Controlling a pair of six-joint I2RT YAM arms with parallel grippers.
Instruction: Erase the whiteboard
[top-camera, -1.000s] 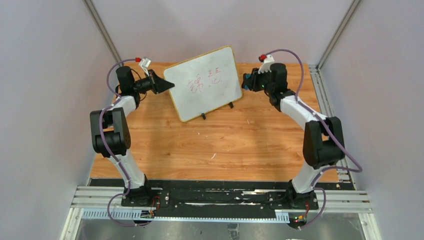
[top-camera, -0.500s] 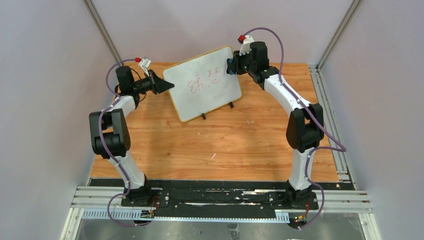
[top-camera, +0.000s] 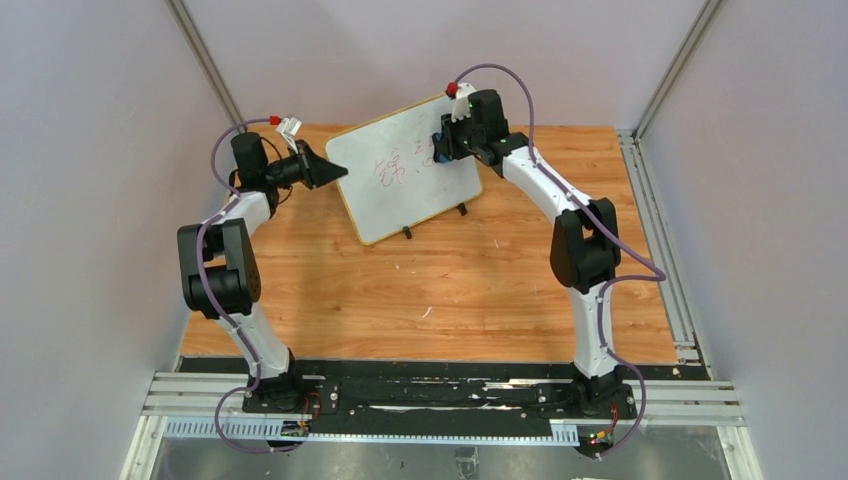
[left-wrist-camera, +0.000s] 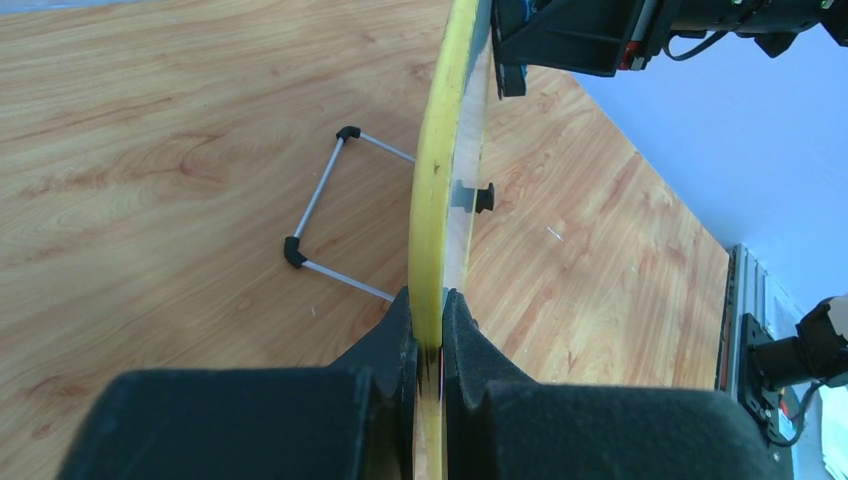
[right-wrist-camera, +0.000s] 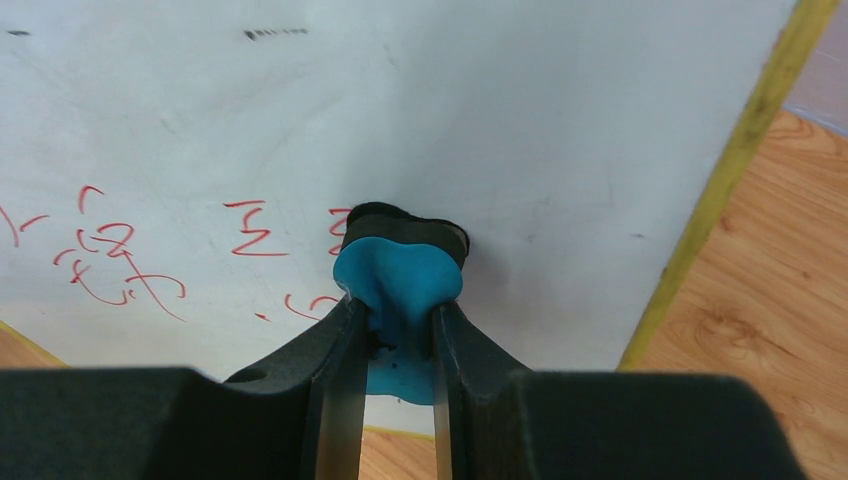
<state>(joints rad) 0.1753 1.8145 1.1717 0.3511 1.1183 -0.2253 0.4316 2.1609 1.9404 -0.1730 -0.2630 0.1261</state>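
Observation:
The whiteboard (top-camera: 405, 190) stands tilted on the wooden table, white with a yellow frame and red handwriting (top-camera: 388, 170). My left gripper (top-camera: 338, 170) is shut on its left edge; the left wrist view shows the yellow frame (left-wrist-camera: 452, 150) edge-on between the fingers. My right gripper (top-camera: 440, 148) is shut on the small blue eraser (right-wrist-camera: 398, 275), whose black pad is at the board's face (right-wrist-camera: 560, 130) beside the red handwriting (right-wrist-camera: 120, 262); contact with the board cannot be confirmed. The rightmost red marks are partly hidden behind the eraser.
The board's wire stand (left-wrist-camera: 320, 215) rests on the table behind it, and two black feet (top-camera: 407, 233) sit at its lower edge. Grey walls enclose the table (top-camera: 440, 290) on three sides. Metal rails (top-camera: 660, 230) run along the right edge.
My right arm has swung left from beside the board's right edge and brought the eraser onto the board's upper right face. The left gripper and the board have stayed put.

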